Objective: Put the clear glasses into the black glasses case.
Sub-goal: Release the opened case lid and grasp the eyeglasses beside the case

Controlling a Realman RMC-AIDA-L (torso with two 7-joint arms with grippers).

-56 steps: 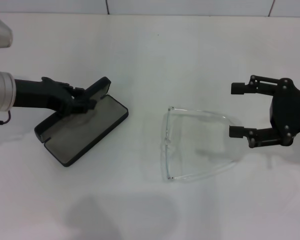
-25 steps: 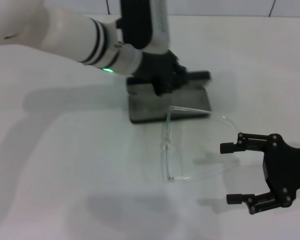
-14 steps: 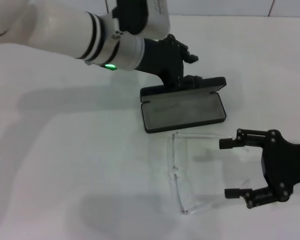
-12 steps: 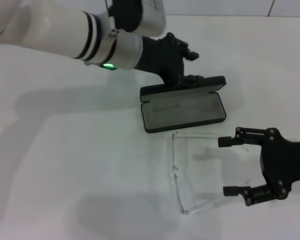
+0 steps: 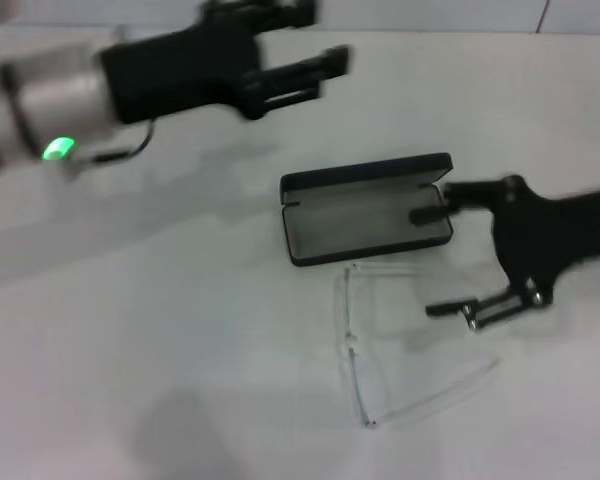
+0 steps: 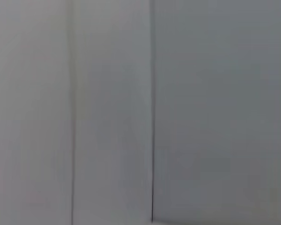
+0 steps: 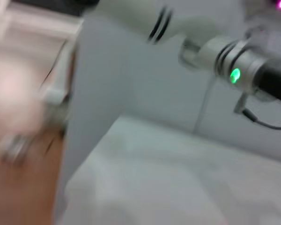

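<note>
Right end effector (image 5: pixel 438 262) wide open, empty, just right of clear glasses (image 5: pixel 380 340); black glasses case (image 5: pixel 365 210) open beyond; left end effector (image 5: pixel 310 72) open, farther off

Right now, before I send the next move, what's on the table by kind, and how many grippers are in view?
Clear glasses: 1, the clear glasses
Black glasses case: 1, the black glasses case, lid open
Grippers: 2, the left gripper and the right gripper, both open
Total: 4

white table (image 5: pixel 180 350) — open black glasses case (image 5: pixel 365 208), clear glasses (image 5: pixel 390 345)
</note>
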